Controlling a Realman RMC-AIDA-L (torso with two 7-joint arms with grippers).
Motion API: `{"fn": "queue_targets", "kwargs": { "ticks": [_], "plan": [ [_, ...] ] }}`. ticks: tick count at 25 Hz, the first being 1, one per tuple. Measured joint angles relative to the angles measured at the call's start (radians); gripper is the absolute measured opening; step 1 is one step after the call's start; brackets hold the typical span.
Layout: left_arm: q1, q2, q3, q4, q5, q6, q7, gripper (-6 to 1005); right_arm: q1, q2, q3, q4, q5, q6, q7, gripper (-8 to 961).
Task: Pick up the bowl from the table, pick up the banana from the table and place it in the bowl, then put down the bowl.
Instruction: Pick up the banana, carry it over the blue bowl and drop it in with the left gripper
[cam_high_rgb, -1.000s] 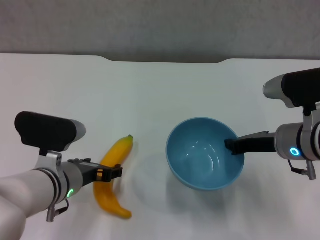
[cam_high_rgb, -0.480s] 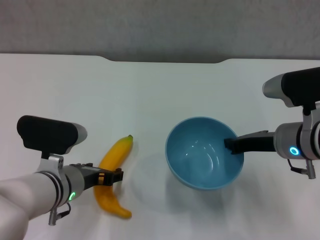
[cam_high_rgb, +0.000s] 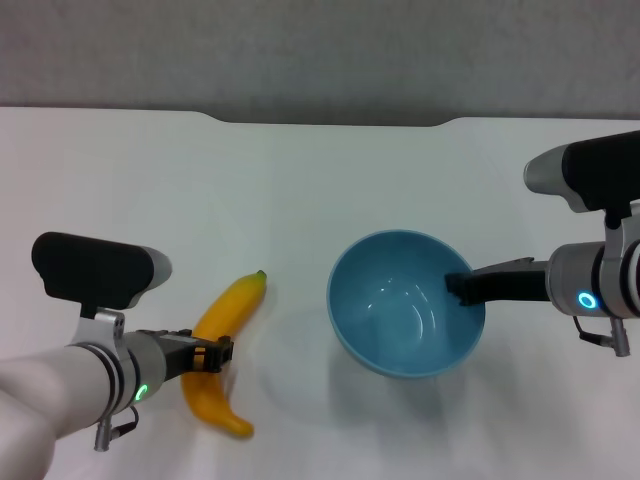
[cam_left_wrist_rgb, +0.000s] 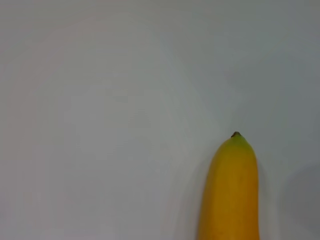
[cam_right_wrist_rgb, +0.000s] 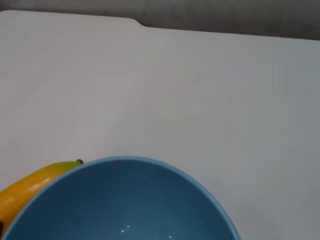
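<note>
Left gripper at the table's near-left, jaws pinched across the middle of the banana. Banana lying curved on the white top, dark stem tip toward the far side, blunt end toward the near edge, well left of the bowl. Blue bowl right of centre, open side up and empty, shadow underneath. Right gripper reaching in from the right, jaws clamped on the bowl's right rim. Banana tip just visible past the bowl's rim in the right wrist view.
</note>
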Motion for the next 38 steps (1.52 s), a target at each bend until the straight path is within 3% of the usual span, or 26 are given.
{"fn": "queue_targets", "kwargs": {
  "ticks": [9, 21, 29, 38],
  "plan": [
    [0.020, 0.006, -0.042, -0.036, 0.008, 0.007, 0.001, 513, -0.010, 0.000, 0.002, -0.007, 0.000, -0.001, 0.000, 38],
    [0.172, 0.010, -0.112, -0.363, 0.070, 0.063, 0.001, 529, 0.018, 0.000, -0.003, -0.103, 0.029, -0.019, -0.022, 39],
    [0.181, 0.009, -0.074, -0.580, 0.028, 0.135, 0.002, 540, 0.065, 0.002, -0.006, -0.174, 0.099, -0.037, -0.064, 40],
    [0.157, 0.007, -0.003, -0.580, -0.011, 0.061, 0.002, 552, 0.108, 0.003, -0.042, -0.185, 0.164, -0.093, -0.066, 41]
  ]
}}
